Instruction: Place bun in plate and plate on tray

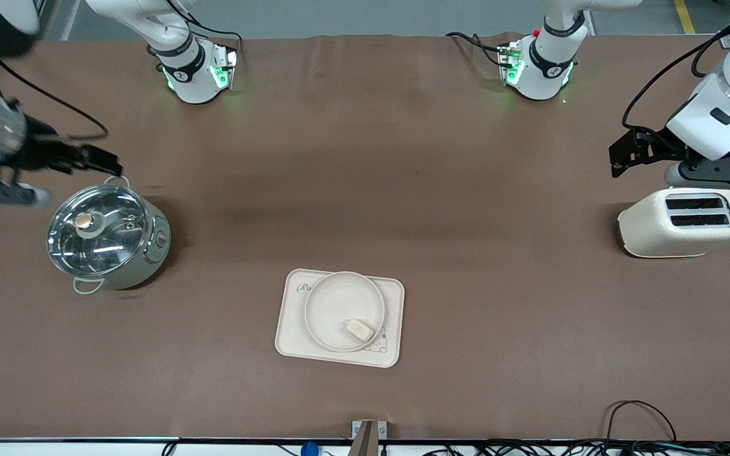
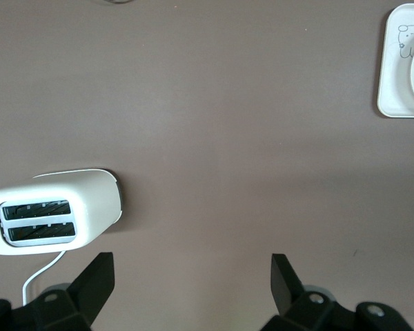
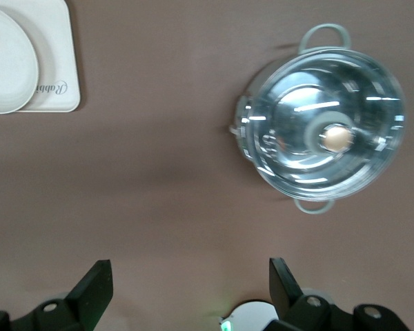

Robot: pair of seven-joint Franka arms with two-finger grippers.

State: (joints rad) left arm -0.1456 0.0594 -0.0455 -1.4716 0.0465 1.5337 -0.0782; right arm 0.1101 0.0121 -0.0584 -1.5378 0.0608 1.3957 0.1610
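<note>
Since the bun [image 1: 360, 330] already lies in the plate [image 1: 344, 311] and the plate sits on the tray [image 1: 295, 334], near the middle of the table's [image 1: 365, 158] edge closest to the front camera, we judge the task done as things lie. The bun rests against the plate's rim on the side toward that edge.

We read the bun as light and soft, likely to dent under a hard pinch; we would take it across its short sides with little force. The plate looks stiff, smooth and shallow, so we would grip it at the raised rim, where a tool could slip. The tray looks rigid and flat, best taken at a long edge.

Our left tool [image 2: 192, 293] hangs with its fingers apart and empty above the table by the toaster [image 1: 685, 223], at the left arm's end. Our right tool [image 3: 190, 293] is likewise spread and empty, over the table close to the lidded pot [image 1: 109, 237] at the right arm's end. The left arm waits and the right arm is moving, both well away from the tray.

The plate covers most of the tray's lettering and part of the rabbit drawing. In both wrist views the tray and plate are cut off at the frame's border, and neither shows the bun. The pot's glass lid glares, so we cannot tell what is inside, and the right arm is partly out of the front view.
</note>
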